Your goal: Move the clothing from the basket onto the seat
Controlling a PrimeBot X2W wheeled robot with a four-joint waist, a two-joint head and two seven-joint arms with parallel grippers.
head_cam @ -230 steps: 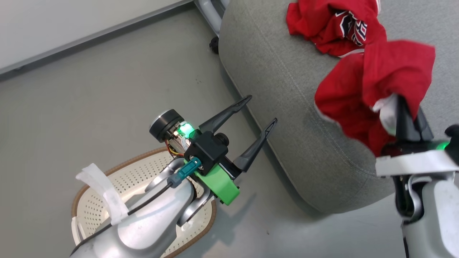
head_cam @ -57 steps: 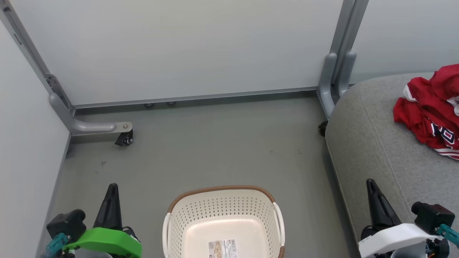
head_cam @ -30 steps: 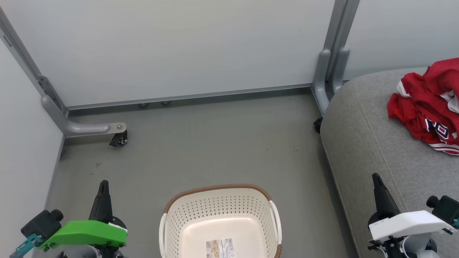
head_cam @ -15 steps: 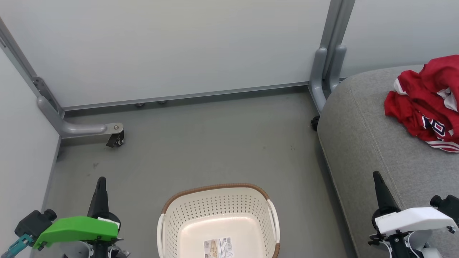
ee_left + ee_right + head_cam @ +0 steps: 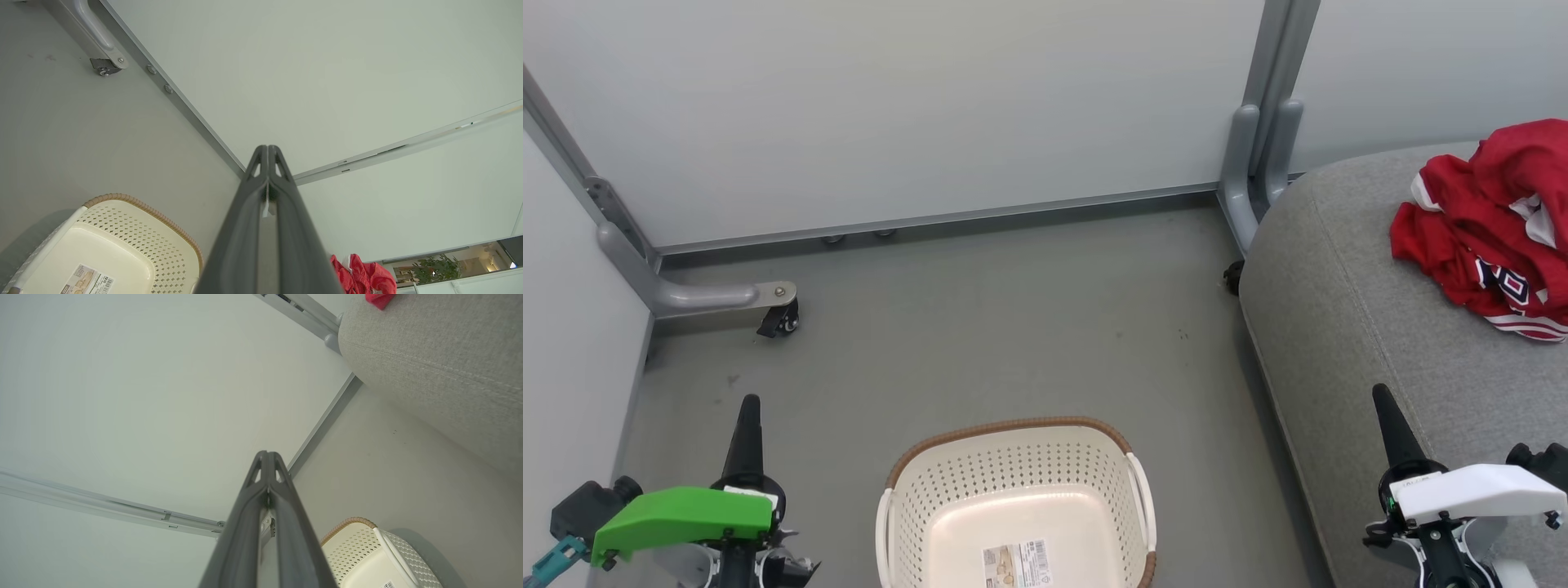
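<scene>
nearest, at the lower left of the head view, the left gripper (image 5: 749,406) points up the picture with its two dark fingers pressed together, gripping nothing. at the lower right, the right gripper (image 5: 1382,400) stands the same way, closed on empty air, in front of the seat's side.

between them sits the basket (image 5: 1013,427), cream and perforated with a brown rim. the part of its bottom that shows holds a printed label (image 5: 1017,563) and no cloth. beyond it, bare grey floor (image 5: 1013,318) runs to a pale wall panel (image 5: 931,106).

to the right rises the seat (image 5: 1339,327), a large grey cushion with a rounded edge and a stitched seam. the clothing (image 5: 1478,237) lies on top of it in a crumpled red heap with white trim, well apart from the basket and running off the picture's right edge. the move looks complete.

the fabric looks light, soft and limp, probably a little slick, so it would sag and trail if lifted. a raised fold or the white-trimmed edge near the top of the heap seems the best place to pinch.

the heap sits well in from the seat's near rounded edge. open room lies over the floor, bounded by a side panel close on the left and a grey frame post (image 5: 1254,163) at the seat's far corner.
</scene>
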